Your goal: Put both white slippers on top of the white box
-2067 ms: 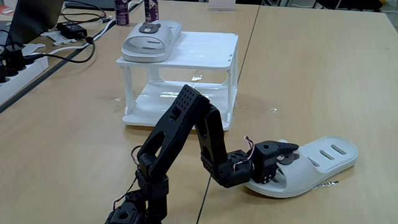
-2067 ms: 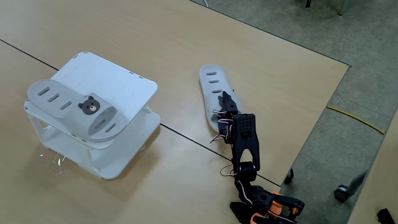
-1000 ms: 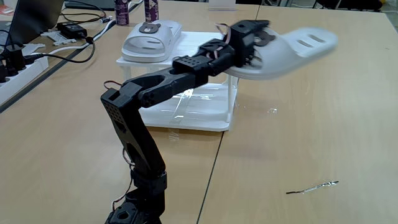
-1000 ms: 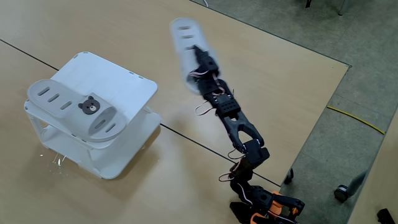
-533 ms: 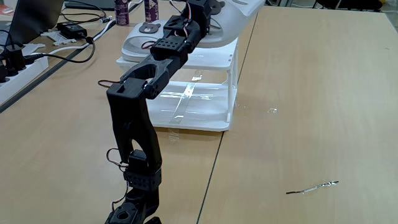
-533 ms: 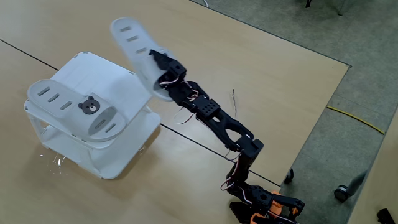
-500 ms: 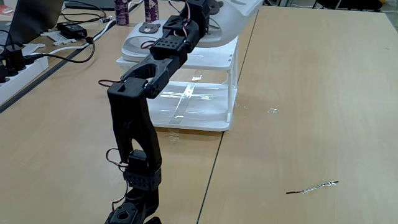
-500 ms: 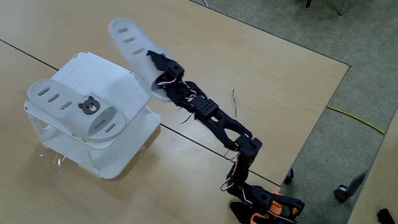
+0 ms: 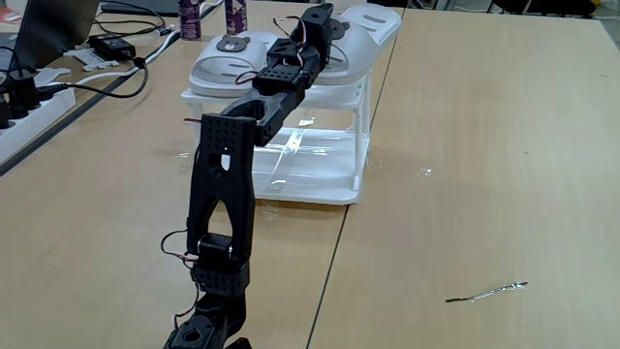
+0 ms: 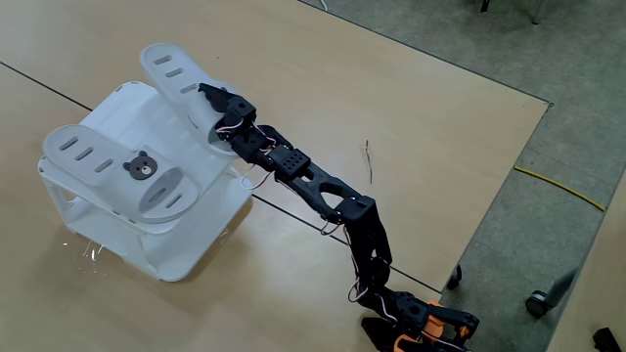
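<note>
The white box stands on the counter with one white slipper already flat on its slatted top; the second slipper lies over the free side of that top, its long axis roughly parallel to the first, heel pointing away from the arm. The claw is clamped on its strap end, so the release turns on that toe end sitting down on the slats. Half a second ago the slipper hung higher beside the box; now it is over the top.

at ten o'clock on the wooden table we see a white power strip, black cables and a black adapter, two purple bottles at eleven, a thin wire at four.
</note>
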